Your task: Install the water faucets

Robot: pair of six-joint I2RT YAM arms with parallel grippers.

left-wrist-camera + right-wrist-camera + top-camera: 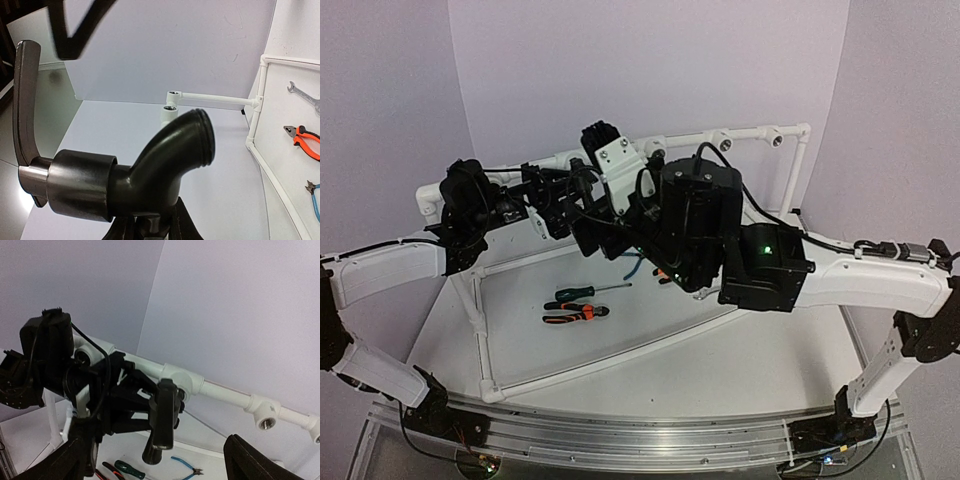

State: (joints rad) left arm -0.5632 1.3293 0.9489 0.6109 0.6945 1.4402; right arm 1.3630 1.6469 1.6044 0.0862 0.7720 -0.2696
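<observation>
So the left gripper (150, 227) was clamped on the faucet (135, 185), held midair near the white pipes (215, 100). The right gripper (157, 460) gaped wide. Looked mid-install; next it needed the thread lined up with a tee (170, 111).

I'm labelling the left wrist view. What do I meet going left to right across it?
faucet lever → faucet spout → white pipe frame → orange pliers. The tee fittings overlap the spout, and the wrench and blue cutters overlap the pliers, so they are left out.
</observation>
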